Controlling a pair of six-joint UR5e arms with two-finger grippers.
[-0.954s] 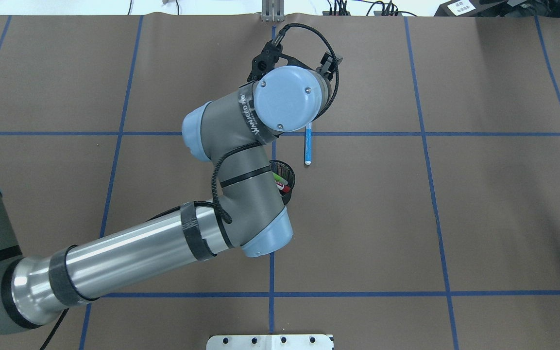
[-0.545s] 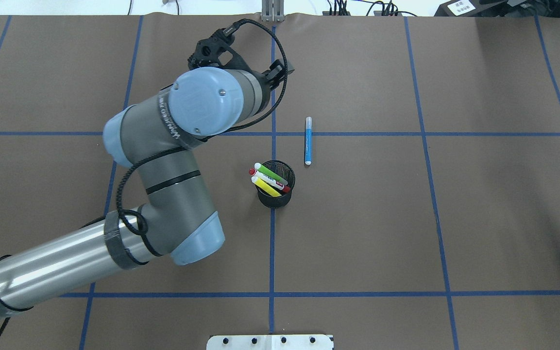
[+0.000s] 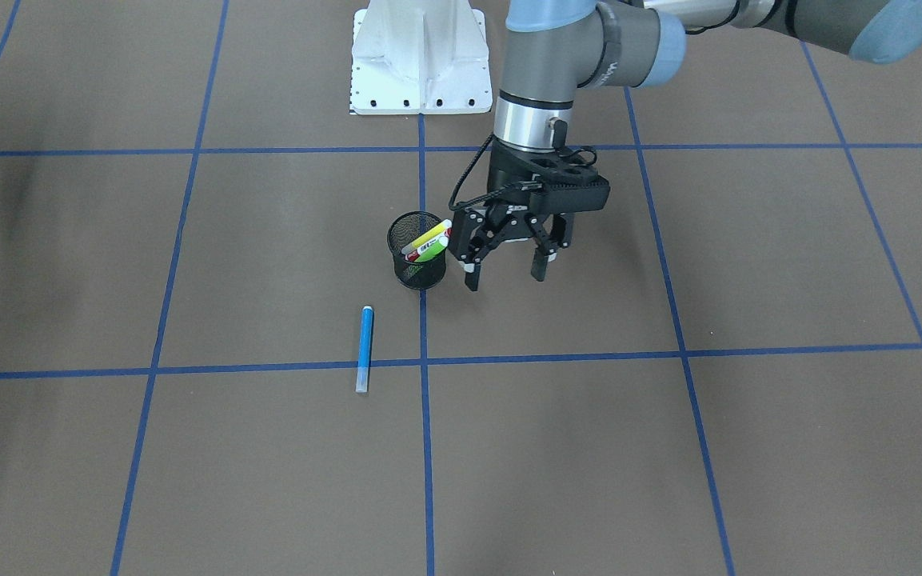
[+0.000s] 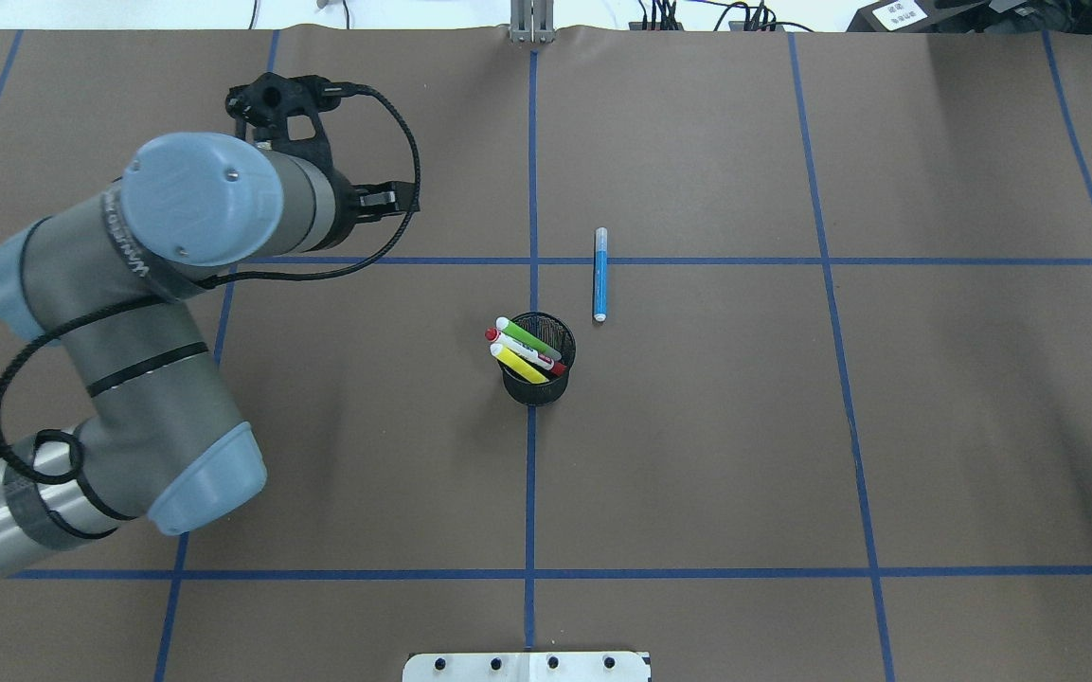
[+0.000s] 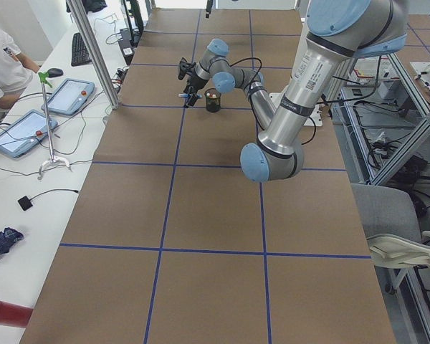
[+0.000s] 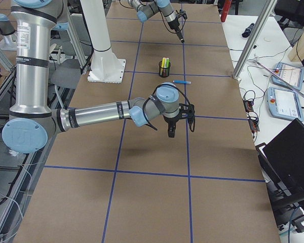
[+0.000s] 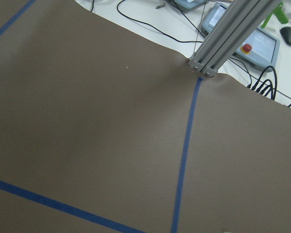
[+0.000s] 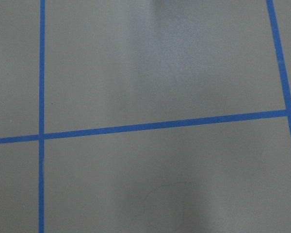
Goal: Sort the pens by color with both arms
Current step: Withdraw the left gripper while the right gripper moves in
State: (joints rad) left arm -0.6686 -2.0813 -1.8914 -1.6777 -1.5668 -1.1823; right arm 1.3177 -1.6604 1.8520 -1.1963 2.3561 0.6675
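Observation:
A blue pen lies on the brown table, just beyond and right of a black mesh cup. Leaning in the cup are a green pen, a white pen with red caps and a yellow pen. The left arm reaches over the table on the cup's left, its wrist hiding the gripper from overhead. In the front-facing view the left gripper hangs open and empty beside the cup. The right gripper shows in full only in the exterior right view, above bare table, so I cannot tell its state.
The white base mount sits at the table's near edge. An aluminium post stands at the far edge. A person sits at a side table with tablets. Blue tape lines grid the table.
The left arm has swung left and away from above the cup and blue pen, uncovering both. The blue pen and cup have stayed where they were.

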